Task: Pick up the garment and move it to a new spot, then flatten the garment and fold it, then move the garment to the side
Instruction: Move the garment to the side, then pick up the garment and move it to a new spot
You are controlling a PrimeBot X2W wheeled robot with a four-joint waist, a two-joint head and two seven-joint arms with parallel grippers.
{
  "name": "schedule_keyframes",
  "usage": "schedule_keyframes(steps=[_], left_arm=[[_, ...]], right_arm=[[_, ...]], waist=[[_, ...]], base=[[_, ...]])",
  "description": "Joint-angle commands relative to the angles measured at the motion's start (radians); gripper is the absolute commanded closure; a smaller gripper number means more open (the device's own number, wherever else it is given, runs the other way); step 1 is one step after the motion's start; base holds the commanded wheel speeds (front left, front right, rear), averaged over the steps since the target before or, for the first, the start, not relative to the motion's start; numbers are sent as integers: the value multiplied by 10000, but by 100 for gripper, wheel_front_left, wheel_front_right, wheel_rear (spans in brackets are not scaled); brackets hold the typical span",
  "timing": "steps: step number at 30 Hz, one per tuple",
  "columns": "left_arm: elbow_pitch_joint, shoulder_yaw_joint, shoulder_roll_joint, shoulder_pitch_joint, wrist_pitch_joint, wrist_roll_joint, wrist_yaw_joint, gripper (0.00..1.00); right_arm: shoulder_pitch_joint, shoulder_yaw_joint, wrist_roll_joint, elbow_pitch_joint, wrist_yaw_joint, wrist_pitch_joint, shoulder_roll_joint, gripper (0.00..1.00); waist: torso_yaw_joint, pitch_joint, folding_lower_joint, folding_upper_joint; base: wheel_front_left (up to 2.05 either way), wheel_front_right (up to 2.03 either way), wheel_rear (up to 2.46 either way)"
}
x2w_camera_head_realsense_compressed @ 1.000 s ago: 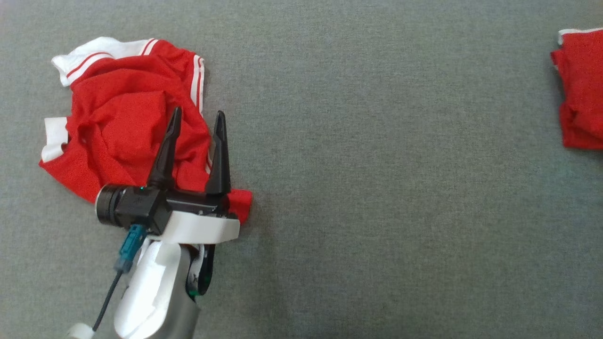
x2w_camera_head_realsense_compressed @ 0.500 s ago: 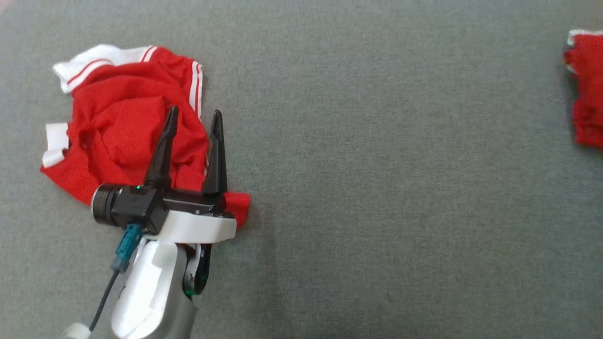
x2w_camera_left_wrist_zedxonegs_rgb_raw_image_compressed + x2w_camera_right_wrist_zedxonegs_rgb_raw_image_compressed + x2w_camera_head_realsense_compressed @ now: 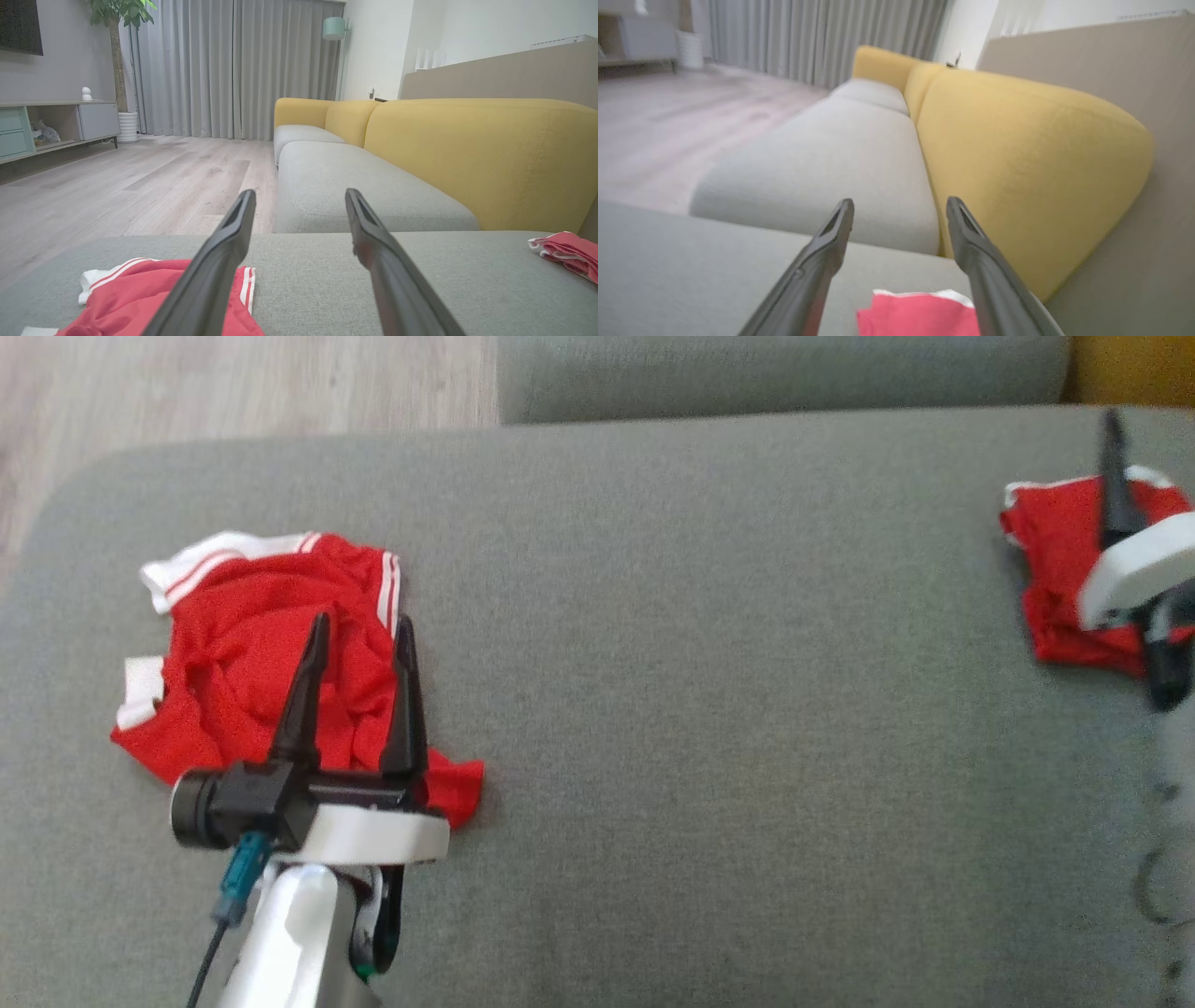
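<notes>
While right claw (image 3: 900, 201), spread, empty (blurred, edge-cropped), part-hides folded garment (image 3: 1050, 551), left claw (image 3: 362, 619) gapes over crumpled garment (image 3: 233, 644).

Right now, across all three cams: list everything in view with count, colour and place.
crumpled red mesh garment with white striped trim: 1, red and white, left on the seat
folded red fabric garment: 1, red with a white edge, far right on the seat
grey fabric sofa seat: 1, grey, under both garments
yellow fabric sofa backrest: 1, yellow, behind the seat
pale wood plank floor: 1, beside the sofa
grey pleated curtains: grey, far wall
left gripper: 1, dark, jaws open, over the crumpled garment
right gripper: 1, dark, jaws open, over the folded garment
</notes>
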Motion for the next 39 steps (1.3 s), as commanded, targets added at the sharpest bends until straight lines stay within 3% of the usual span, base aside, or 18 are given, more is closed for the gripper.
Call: schedule_keyframes(steps=[1, 5, 12, 23, 39], left_arm=[[-333, 394, 76, -60, -47, -32, 79, 0], [-317, 496, 76, 343, -48, -49, 111, 0], [-271, 789, 76, 1047, -48, -130, 134, 0], [-153, 579, 76, 1697, -48, -253, 182, 0], [-128, 563, 76, 1677, -48, -348, 231, 0]], right_arm=[[83, 131, 254, -765, -9, -158, 323, 0], [1045, 224, 929, -2151, -9, -423, 1431, 0], [3083, 481, 1583, -3210, -9, -1092, 2199, 0], [5814, 495, 2639, -3422, -9, -1875, 2329, 0], [6073, 740, 2702, -3859, -9, -1934, 2332, 0]], waist=[[-79, -464, 2, -1], [-99, -963, 2, -1], [-24, -1466, 2, -1], [153, -1639, 2, -1], [139, -1622, 2, -1]], base=[[0, 0, 0], [0, 0, 0], [0, 0, 0], [0, 0, 0], [0, 0, 0]])
